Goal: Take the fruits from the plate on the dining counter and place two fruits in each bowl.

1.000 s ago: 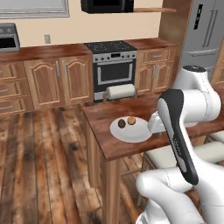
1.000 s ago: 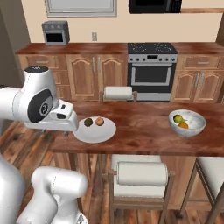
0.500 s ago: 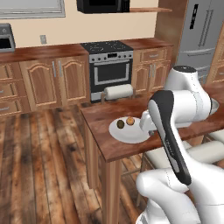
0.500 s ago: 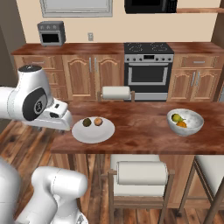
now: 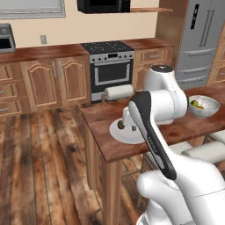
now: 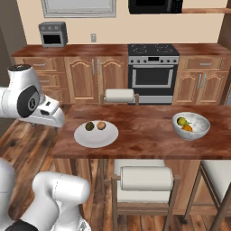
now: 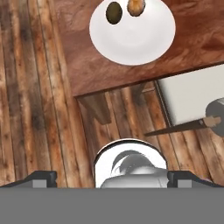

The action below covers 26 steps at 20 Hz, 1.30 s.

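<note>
The claw (image 7: 112, 177) hangs above the wooden floor (image 7: 39, 109) just off the end of the bench (image 6: 149, 131), its two dark fingertips (image 7: 41, 177) set wide apart with nothing between them. On the bench near that end lies the flat pale plate (image 6: 96, 136), and on its far side sit two small fruits close together: a dark olive-brown fruit (image 6: 90, 126) and a tan-orange fruit (image 6: 101, 125). In the hand view the same plate (image 7: 133, 37) sits at the top with the dark fruit (image 7: 113, 12) to the left of the tan one (image 7: 136, 6), well apart from the claw. Toward the other end of the bench stands a deep pale bowl (image 6: 191, 125) holding a yellow-green pear (image 6: 182, 122) and an orange (image 6: 187, 128), touching each other as far as the small picture lets one tell. From the left base view the arm covers part of the plate (image 5: 125, 134), and the bowl (image 5: 202, 106) stands beyond it. A chair with a rounded, padded back stands behind the bench, and another such chair stands in front of it
</note>
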{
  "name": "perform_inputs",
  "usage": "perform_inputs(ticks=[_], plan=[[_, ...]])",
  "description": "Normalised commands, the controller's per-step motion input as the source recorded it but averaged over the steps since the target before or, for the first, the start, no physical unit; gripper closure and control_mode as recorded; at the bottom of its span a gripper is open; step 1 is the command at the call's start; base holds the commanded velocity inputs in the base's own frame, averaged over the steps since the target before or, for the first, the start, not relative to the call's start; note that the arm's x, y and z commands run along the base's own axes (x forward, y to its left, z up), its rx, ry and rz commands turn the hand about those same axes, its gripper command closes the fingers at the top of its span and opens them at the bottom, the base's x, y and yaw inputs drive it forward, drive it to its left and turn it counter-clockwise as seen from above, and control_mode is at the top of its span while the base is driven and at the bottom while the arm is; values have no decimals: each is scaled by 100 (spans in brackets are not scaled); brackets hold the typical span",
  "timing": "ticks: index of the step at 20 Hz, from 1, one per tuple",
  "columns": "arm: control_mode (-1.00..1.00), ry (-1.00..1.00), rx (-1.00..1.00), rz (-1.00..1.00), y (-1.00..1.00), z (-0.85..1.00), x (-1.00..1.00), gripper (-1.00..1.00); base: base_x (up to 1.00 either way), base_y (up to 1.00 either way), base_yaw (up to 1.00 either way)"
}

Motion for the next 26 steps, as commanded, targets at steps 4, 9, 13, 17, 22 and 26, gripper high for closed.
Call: perform_inputs(ticks=[4, 9, 13, 17, 22, 26], plan=[[-100, 3, 1, 0, -2, 0, 100, -100, 0, 0, 0], [-100, 10, 0, 3, -9, -14, 100, -100, 0, 0, 0], [-100, 28, 0, 0, -4, -73, 100, -100, 0, 0, 0], [-100, 31, 0, -10, 5, -81, 100, -100, 0, 0, 0], [-100, 1, 0, -3, 0, -32, 72, -100, 0, 0, 0], [-100, -2, 0, 0, 0, -28, 70, -100, 0, 0, 0]])
